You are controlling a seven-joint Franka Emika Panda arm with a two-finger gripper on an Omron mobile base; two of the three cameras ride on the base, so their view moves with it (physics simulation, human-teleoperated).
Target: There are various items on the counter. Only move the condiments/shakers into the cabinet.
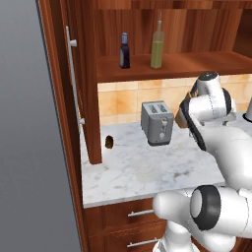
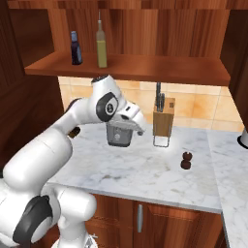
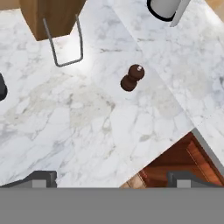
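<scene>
The tall oil bottle (image 1: 157,47) (image 2: 101,47) and the small dark bottle with a blue cap (image 1: 124,50) (image 2: 76,48) stand side by side on the shelf of the cabinet (image 1: 172,66) (image 2: 145,68). The dark-brown pepper mill (image 2: 186,160) (image 3: 132,78) stands upright on the marble counter (image 1: 133,172) (image 2: 140,174), right of the knife block. My gripper (image 2: 139,130) (image 3: 113,178) hovers above the counter in front of the toaster, left of the mill and well apart from it. Its fingertips (image 3: 41,177) stand wide open with nothing between them.
The grey toaster (image 1: 157,122) sits against the tiled wall, and a small brown lump (image 1: 109,142) lies by the cabinet side. The wooden knife block (image 2: 163,121) (image 3: 50,15) stands on a wire foot. A pale round object (image 2: 242,138) (image 3: 166,8) sits at the far right. The cabinet door (image 1: 74,83) hangs open at the left.
</scene>
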